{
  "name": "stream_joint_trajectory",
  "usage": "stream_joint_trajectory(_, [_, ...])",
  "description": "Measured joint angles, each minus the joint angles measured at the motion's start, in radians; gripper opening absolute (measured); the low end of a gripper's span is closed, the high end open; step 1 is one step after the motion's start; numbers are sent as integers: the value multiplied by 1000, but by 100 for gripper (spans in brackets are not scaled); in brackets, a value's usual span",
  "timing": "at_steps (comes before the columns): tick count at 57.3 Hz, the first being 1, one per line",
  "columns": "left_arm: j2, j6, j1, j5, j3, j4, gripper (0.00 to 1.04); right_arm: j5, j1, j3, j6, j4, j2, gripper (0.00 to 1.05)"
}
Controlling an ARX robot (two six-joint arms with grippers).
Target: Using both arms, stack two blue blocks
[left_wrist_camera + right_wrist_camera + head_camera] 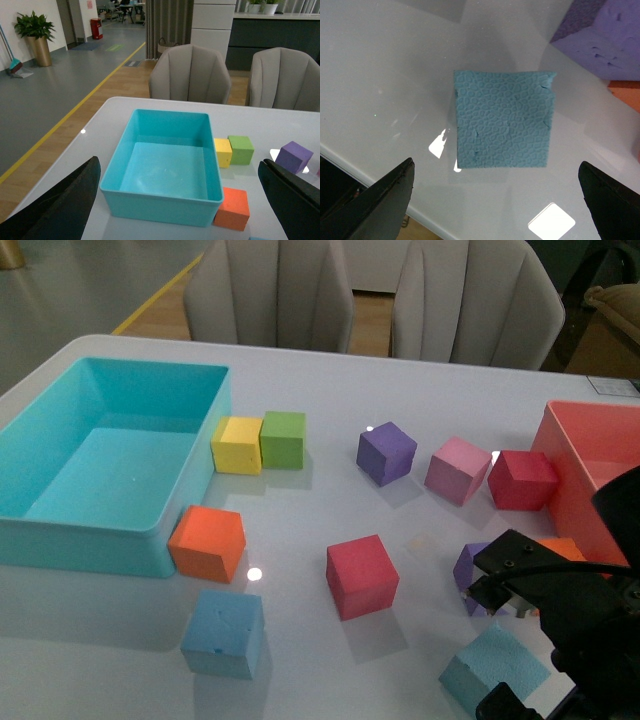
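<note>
One blue block (pixel 222 633) rests on the white table near the front, left of centre, with no gripper near it. The other blue block (pixel 497 668) lies at the front right, directly under my right arm (pixel 560 605). In the right wrist view this block (pixel 502 120) sits flat on the table, and my right gripper (pixel 495 162) is open above it, fingers wide on either side and not touching it. My left gripper (pixel 177 161) is open too, held high over the table's left side, facing the turquoise bin (pixel 165 205). The left arm is outside the front view.
The turquoise bin (pixel 80 540) stands at the left, a salmon bin (pixel 580 475) at the right. Scattered cubes: orange (pixel 207 543), yellow (pixel 237 445), green (pixel 283 439), purple (pixel 386 452), pink (pixel 458 470), two red (pixel 361 576) (pixel 521 480). Another purple cube (pixel 605 35) lies close to the right blue block.
</note>
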Motion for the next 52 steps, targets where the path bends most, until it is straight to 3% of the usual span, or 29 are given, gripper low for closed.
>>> stream_joint_trajectory(48, [0, 0, 0, 0, 0, 0, 96, 38, 18, 153, 16, -37, 220, 96])
stream_joint_trajectory(52, [0, 0, 0, 0, 0, 0, 96, 42, 21, 153, 18, -37, 227, 90])
